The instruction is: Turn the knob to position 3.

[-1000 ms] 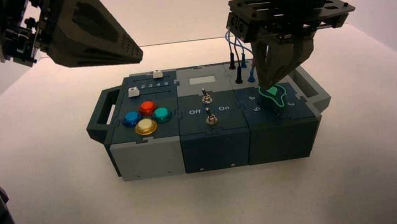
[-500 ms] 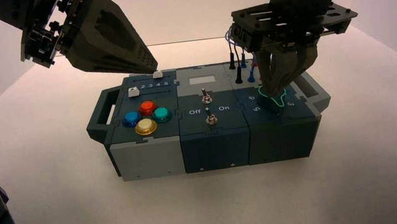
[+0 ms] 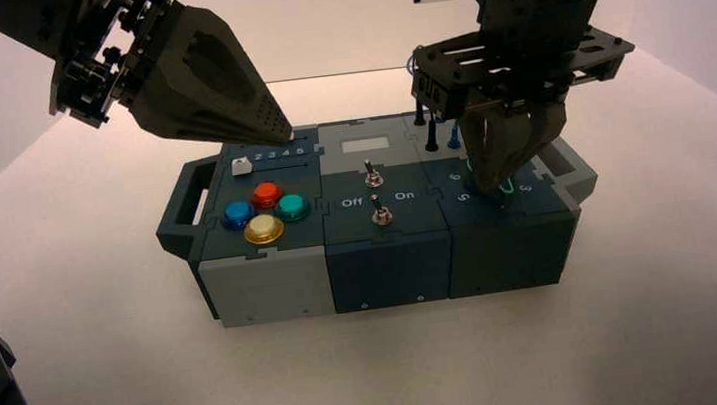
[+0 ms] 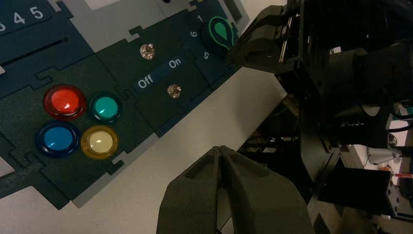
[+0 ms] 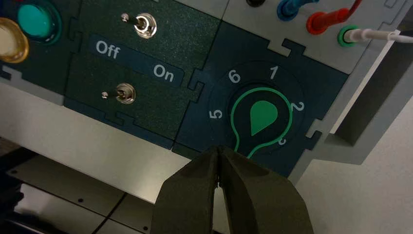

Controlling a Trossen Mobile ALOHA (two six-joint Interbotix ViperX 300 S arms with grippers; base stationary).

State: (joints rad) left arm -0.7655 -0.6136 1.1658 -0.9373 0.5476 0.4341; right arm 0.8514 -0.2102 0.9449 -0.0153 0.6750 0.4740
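Green-outlined knob (image 5: 263,119) points at 4 (numeral 3 (image 5: 283,142) half hidden); slight turn left. Right pincer (image 5: 219,168) clenched, empty, at its tip. Left pincer (image 4: 221,161) clenched, idle above box's rear-left corner.

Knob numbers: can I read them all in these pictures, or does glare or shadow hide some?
Right wrist view: no glare; 6, 1, 2, 5 read plainly around the knob; position 3 is half hidden at its green outline; the right gripper blocks the rest. High view: that gripper covers most of the knob; the left gripper hovers at the back left.
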